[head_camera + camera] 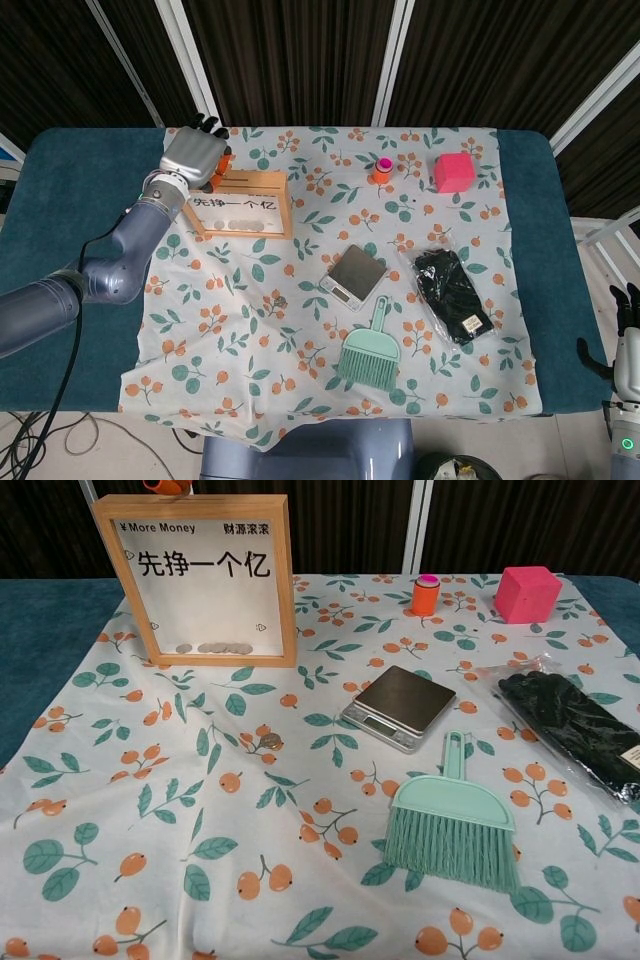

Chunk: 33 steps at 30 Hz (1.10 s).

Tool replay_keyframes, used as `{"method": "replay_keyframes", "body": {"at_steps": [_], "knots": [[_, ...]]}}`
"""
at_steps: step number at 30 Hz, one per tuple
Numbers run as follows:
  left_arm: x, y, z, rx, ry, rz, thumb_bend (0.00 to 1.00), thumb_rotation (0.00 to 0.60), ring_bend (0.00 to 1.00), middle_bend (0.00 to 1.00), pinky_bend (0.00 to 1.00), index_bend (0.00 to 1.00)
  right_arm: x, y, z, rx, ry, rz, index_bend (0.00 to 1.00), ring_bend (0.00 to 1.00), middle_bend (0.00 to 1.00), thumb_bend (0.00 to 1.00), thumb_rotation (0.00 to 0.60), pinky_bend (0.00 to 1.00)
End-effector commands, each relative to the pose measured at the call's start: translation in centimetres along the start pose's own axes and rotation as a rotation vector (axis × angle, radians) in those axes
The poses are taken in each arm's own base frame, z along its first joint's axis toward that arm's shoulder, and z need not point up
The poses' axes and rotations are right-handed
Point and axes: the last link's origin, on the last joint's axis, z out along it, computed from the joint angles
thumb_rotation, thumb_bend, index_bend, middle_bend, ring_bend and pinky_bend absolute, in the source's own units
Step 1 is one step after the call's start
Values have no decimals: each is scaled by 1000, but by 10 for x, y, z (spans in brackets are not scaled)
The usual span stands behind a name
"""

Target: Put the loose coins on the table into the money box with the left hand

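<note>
Head view first: the left hand [190, 155] sits over the far top edge of the money box [240, 205], at the far left of the cloth [300, 340]. Its fingers curl down behind the frame, so whether they pinch a coin cannot be told. One loose coin [281, 300] lies on the cloth, nearer and to the right. The right hand [628, 350] hangs off the table's near right corner, fingers apart, holding nothing.

Chest view shows what the head view hides: coins [212, 648] already resting inside the box [195, 580], and orange fingertips [168, 486] just above its top rail. The loose coin [271, 741] sits in a cloth wrinkle. A likely risk: a coin missing the slot and dropping behind the box, or the hand nudging the upright frame over.
</note>
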Motion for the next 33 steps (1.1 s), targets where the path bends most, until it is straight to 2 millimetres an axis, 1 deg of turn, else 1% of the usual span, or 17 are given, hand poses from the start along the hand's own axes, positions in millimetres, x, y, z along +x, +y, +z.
{"method": "replay_keyframes", "body": {"at_steps": [1, 16, 20, 25, 33], "knots": [[0, 0, 0, 0, 0, 2, 508, 600, 0, 167, 0, 741, 0, 0, 0, 1, -1, 0, 117, 50, 27, 394, 600, 0], [-2, 1, -1, -2, -9, 12, 508, 600, 0, 164, 0, 738, 0, 0, 0, 1, -2, 0, 117, 50, 27, 395, 600, 0], [-2, 2, -1, -3, -9, 24, 491, 600, 0, 163, 0, 726, 0, 0, 0, 3, -2, 0, 117, 50, 27, 394, 600, 0], [-3, 2, -1, -3, -15, 38, 414, 600, 0, 160, 0, 672, 1, 0, 0, 2, -1, 1, 117, 50, 27, 394, 600, 0], [-4, 3, -1, -4, -25, 52, 369, 600, 0, 155, 0, 590, 1, 0, 1, 1, -3, 0, 117, 50, 27, 394, 600, 0]]}}
